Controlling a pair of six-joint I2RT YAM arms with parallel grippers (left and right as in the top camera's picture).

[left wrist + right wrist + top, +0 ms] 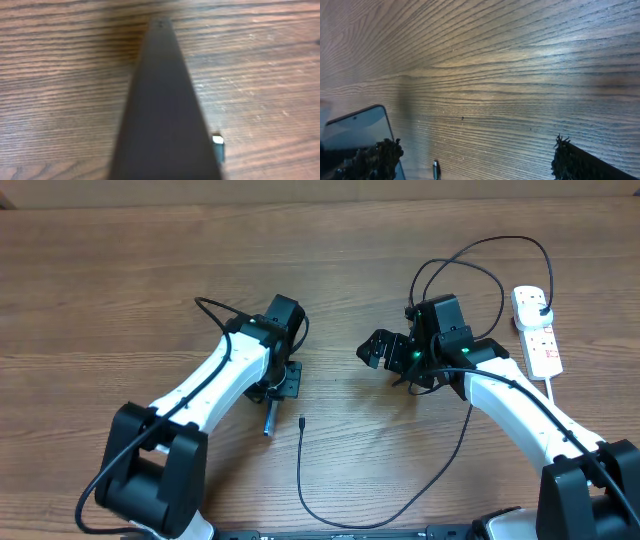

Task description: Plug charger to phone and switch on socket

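In the overhead view, the left gripper is sitting over the phone, which is showing only as a thin blue sliver, so it seems to be standing tilted on a long edge. The fingers are hidden, but the gripper is judged to be clamping the phone. The connector tip of the charger cable is lying on the wooden table just beside the phone's lower end. The cable is looping under the right arm to its plug, which is sitting in the white power strip at the far right. The right gripper is hovering with its jaws spread, well apart from the tip. In the left wrist view, the phone is filling the centre as a dark, blurred wedge running away over the wood grain, and no fingers are showing. In the right wrist view, the right gripper is gaping with nothing between its fingers. The phone is showing its lit screen at the lower left. A small pale object near the bottom edge is probably the connector, though it is too small to be sure. The cable is likely to handle as light and limp, so the stiff connector body just behind the tip looks like the best place to hold it. The phone is rigid, smooth and probably slippery, so it is best pinched across its flat faces.
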